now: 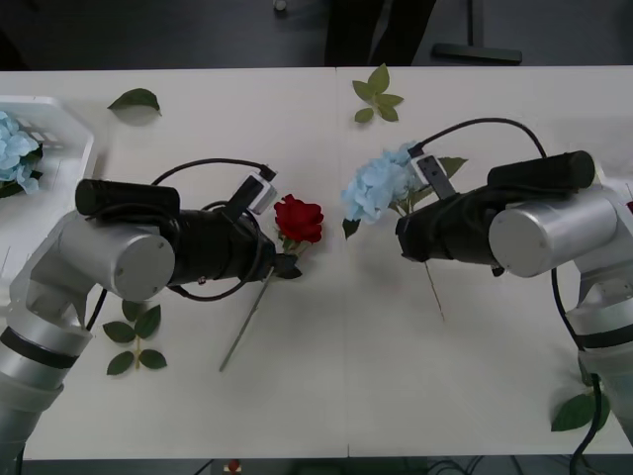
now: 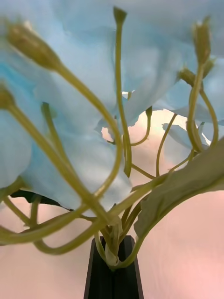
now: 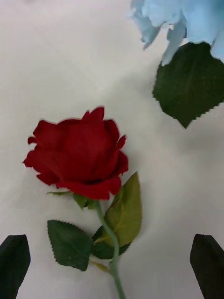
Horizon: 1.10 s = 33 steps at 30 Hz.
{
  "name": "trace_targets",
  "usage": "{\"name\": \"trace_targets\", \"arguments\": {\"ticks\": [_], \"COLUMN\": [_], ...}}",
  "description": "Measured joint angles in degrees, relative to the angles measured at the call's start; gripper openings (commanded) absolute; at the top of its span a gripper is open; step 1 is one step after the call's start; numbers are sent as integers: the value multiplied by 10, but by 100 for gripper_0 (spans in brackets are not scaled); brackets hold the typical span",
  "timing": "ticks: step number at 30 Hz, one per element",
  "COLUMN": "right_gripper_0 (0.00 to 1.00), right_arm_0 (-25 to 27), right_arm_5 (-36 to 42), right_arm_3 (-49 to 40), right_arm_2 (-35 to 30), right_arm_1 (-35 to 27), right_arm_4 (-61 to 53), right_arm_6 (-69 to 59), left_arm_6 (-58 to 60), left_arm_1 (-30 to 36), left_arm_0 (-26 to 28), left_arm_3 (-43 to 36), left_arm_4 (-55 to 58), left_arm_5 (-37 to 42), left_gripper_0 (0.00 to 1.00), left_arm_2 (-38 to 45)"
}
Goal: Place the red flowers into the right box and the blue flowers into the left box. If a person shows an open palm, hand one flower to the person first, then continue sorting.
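Note:
A red flower lies on the white table with its stem running toward the near edge. My left gripper stands open just left of the bloom. In the left wrist view the red flower lies between the black fingertips, and its stem passes through the left gripper. My right gripper is shut on the upper stem of a blue flower. From the front, this blue flower sits ahead of the right gripper. The left box holds another blue flower. The right box is out of view.
Loose leaf sprigs lie at the back left, the back middle, the near left and the near right. A person's dark legs stand beyond the table's far edge.

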Motion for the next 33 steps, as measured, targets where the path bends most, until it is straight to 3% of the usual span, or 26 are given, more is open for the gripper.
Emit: {"name": "trace_targets", "arguments": {"ticks": [6,15,20,24,33], "right_gripper_0": [0,0,0,0,0], "right_arm_0": [0,-23,-34,-35,-35], "right_arm_5": [-48,-141,-202,-240,-260], "right_arm_3": [-29,-57,-57,-57,-57], "right_arm_2": [-23,-23,-23,-23,-22], "right_arm_1": [0,7,29,43,66], "right_arm_4": [-166,-229,-259,-299,-386], "right_arm_6": [1,26,95,109,186], "left_arm_6": [0,-119,-147,-277,-345], "left_arm_1": [36,78,82,78,13], "left_arm_0": [14,53,91,115,120], "left_arm_3": [-62,-73,-73,-73,-73], "left_arm_4": [166,397,486,536,548], "left_arm_5": [75,101,82,37,-88], "left_gripper_0": [100,100,100,100,100], "left_arm_2": [92,203,194,149,39]}}
